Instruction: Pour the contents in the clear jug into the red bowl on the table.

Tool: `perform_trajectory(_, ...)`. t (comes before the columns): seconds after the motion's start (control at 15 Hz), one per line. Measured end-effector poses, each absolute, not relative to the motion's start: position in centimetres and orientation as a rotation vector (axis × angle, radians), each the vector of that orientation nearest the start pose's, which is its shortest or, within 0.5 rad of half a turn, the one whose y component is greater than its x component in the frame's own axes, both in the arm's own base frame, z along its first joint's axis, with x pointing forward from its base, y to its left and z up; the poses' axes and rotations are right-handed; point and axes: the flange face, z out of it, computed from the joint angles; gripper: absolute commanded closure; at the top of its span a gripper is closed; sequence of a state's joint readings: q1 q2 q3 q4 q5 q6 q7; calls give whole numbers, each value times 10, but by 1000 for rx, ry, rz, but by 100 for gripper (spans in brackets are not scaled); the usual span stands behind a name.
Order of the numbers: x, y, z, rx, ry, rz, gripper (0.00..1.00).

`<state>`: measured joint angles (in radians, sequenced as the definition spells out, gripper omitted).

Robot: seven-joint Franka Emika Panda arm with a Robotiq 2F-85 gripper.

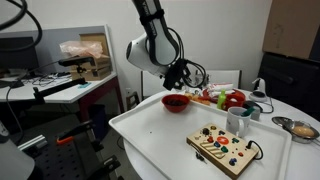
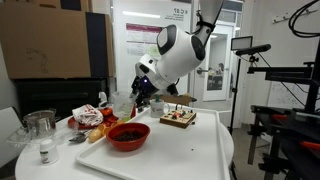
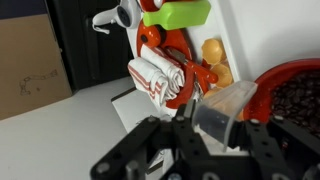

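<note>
Your pincer [image 3: 222,130] is squeezing the clear jug [image 3: 224,102] by its wall, just beside the red bowl [image 3: 275,72] at 3 o'clock in the wrist view, and I am guessing it is light, thin and slippery, so you are needing a gentle, steady hold.

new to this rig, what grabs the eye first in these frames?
The gripper pinches the clear jug in its fingers, beside the red bowl, where dark contents lie. Beside the bowl sits a bright toy food heap, and a wooden board with coloured buttons lies near the edge of the table.
</note>
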<state>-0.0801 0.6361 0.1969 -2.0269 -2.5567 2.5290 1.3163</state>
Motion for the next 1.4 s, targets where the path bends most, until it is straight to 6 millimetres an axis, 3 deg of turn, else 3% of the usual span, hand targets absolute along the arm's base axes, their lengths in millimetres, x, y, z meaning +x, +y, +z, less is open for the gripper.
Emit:
perform_trajectory(0.27,559,72,118,2075,1093,815,89)
perform_trajectory(0.6,573,49,126,2200,873,776,90)
perform_trajectory(1.07,584,1,124,2210,534,614,89)
perform_trajectory(1.4,579,-14,102,2156,432,498,89)
